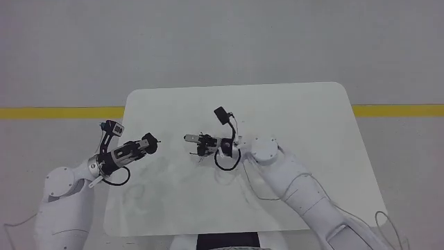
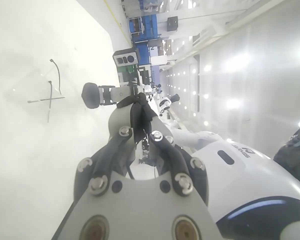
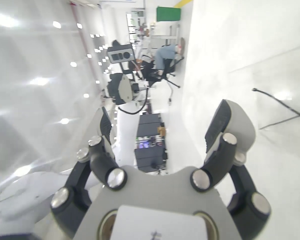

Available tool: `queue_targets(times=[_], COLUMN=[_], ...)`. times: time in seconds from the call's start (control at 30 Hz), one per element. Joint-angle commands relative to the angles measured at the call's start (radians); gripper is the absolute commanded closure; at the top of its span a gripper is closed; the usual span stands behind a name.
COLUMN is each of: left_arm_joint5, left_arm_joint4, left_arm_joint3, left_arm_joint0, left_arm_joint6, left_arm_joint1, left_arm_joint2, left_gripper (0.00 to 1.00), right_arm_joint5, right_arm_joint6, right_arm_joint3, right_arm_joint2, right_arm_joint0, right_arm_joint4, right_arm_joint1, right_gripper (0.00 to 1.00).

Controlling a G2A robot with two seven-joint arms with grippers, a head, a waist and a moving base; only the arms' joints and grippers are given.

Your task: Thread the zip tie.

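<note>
Gaping wide, right gripper (image 3: pixel 162 122) holding nothing, zip ties (image 2: pixel 50 98) lying nearby

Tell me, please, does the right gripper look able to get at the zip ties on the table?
Probably yes: the right gripper is open and the zip ties lie uncovered on the table nearby.

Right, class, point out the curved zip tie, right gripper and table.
curved zip tie (image 2: pixel 58 74), left wrist view, mid-strap
right gripper (image 3: pixel 163 108), right wrist view, between its open jaws
table (image 1: pixel 298 118), top view, bare surface
</note>
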Motion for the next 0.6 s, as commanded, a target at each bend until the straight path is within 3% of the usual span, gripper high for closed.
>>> queue_targets(times=[0.0,0.1,0.17,0.5,0.57], left_arm_joint5=[0.0,0.0,0.0,0.0,0.0], left_arm_joint4=[0.0,0.0,0.0,0.0,0.0], left_arm_joint3=[0.0,0.0,0.0,0.0,0.0], left_arm_joint0=[0.0,0.0,0.0,0.0,0.0], left_arm_joint6=[0.0,0.0,0.0,0.0,0.0], left_arm_joint1=[0.0,0.0,0.0,0.0,0.0], left_arm_joint2=[0.0,0.0,0.0,0.0,0.0], left_gripper=[1.0,1.0,1.0,1.0,1.0], right_arm_joint5=[0.069,0.13,0.156,0.156,0.136], right_arm_joint6=[-0.001,0.032,0.094,0.094,0.112], right_arm_joint3=[-0.086,-0.179,-0.218,-0.218,-0.215], right_arm_joint2=[0.007,0.002,-0.036,-0.036,-0.049], right_arm_joint0=[-0.013,-0.016,-0.007,-0.007,-0.001], right_arm_joint4=[-0.133,-0.279,-0.395,-0.395,-0.425], right_arm_joint1=[0.015,0.032,0.038,0.038,0.04], right_gripper=[0.0,0.0,0.0,0.0,0.0])
